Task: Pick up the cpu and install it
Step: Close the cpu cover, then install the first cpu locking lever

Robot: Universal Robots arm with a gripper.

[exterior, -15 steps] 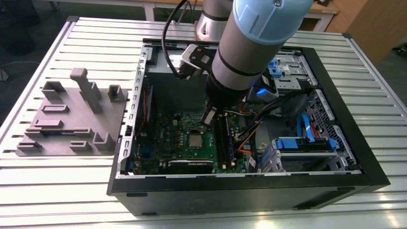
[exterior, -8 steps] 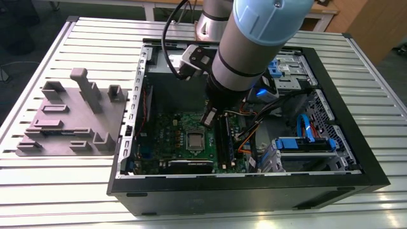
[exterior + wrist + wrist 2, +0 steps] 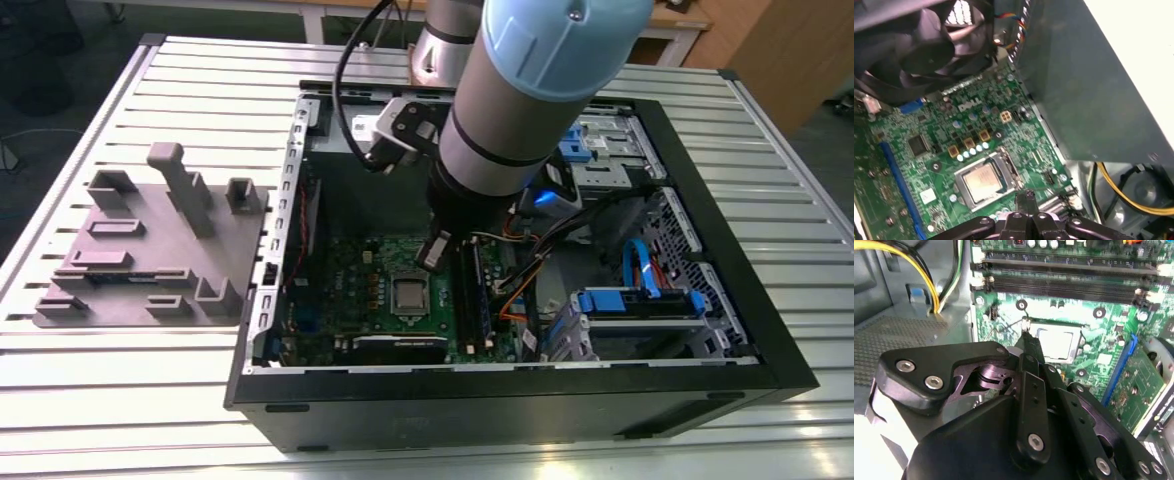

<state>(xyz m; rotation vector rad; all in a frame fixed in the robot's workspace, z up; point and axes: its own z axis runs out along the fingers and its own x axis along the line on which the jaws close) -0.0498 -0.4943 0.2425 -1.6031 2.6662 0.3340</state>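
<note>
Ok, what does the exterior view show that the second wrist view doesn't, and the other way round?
Exterior view: the grey moulded plate beside the open computer case, both on the slatted table, plus the arm. Second wrist view: the black screwed linkage of the tool up close. Shared: the tool, the green motherboard and the cpu lying in its socket.
</note>
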